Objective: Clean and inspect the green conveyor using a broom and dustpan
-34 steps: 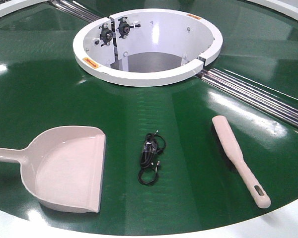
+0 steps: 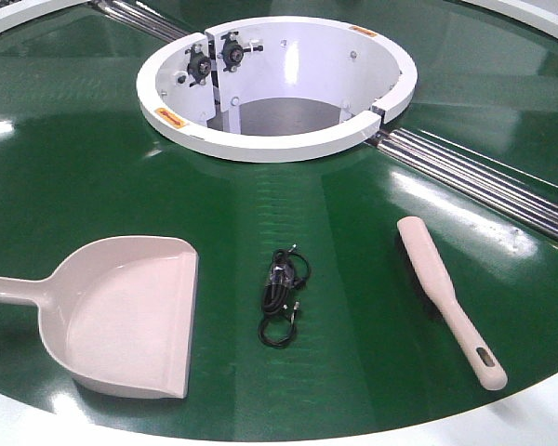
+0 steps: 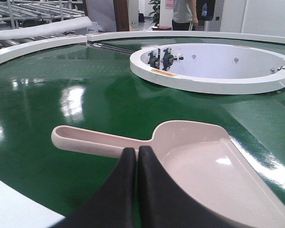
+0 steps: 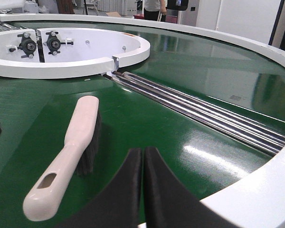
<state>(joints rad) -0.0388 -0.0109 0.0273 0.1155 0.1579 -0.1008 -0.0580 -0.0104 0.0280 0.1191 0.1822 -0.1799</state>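
While both arms hang low over the green conveyor [image 2: 74, 186], the left fingers [image 3: 116, 190] are pressed together and grip nothing, facing the junction of the dustpan [image 3: 213, 166] handle and pan. The right fingers [image 4: 166, 190] are likewise pressed together and empty, just beside the broom [image 4: 71, 152] handle. Dustpan lies flat near left, broom near right, with a coiled black cable [image 2: 281, 295] between them, touching neither.

A coiled black cable [image 2: 284, 297] is lying loose by itself, and a person [image 3: 183, 12] is standing far back by a plant [image 3: 155, 6].
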